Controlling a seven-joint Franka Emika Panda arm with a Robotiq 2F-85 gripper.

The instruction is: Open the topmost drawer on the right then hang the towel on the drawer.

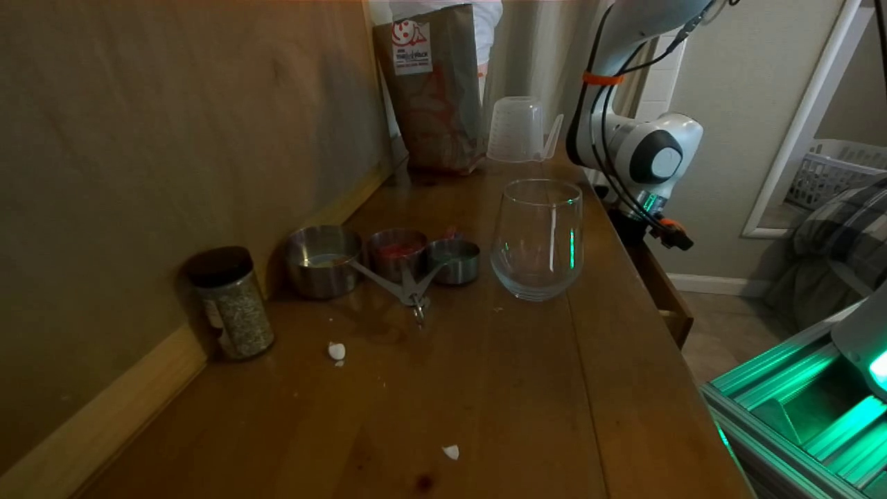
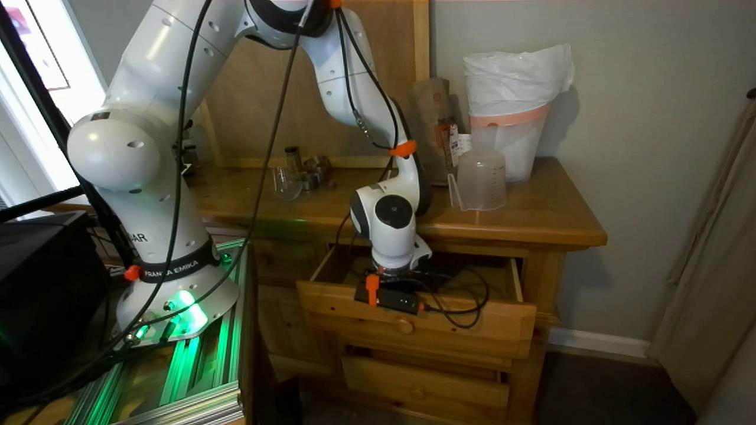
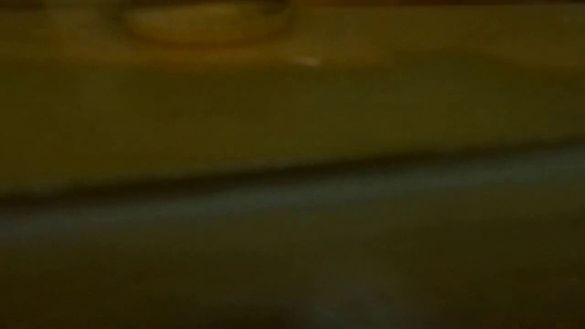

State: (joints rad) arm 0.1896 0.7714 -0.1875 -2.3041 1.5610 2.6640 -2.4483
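My arm (image 2: 142, 77) is white and rounded, dotted with small grey dimples (image 2: 136, 144) and capped with a black disc (image 2: 394, 211). An orange strap (image 2: 404, 149) circles it, and I trail black cables (image 2: 179, 150). My base (image 2: 227, 295) wears a black band (image 2: 177, 268) lettered FRANKA EMIKA and shows a green light (image 2: 192, 317).
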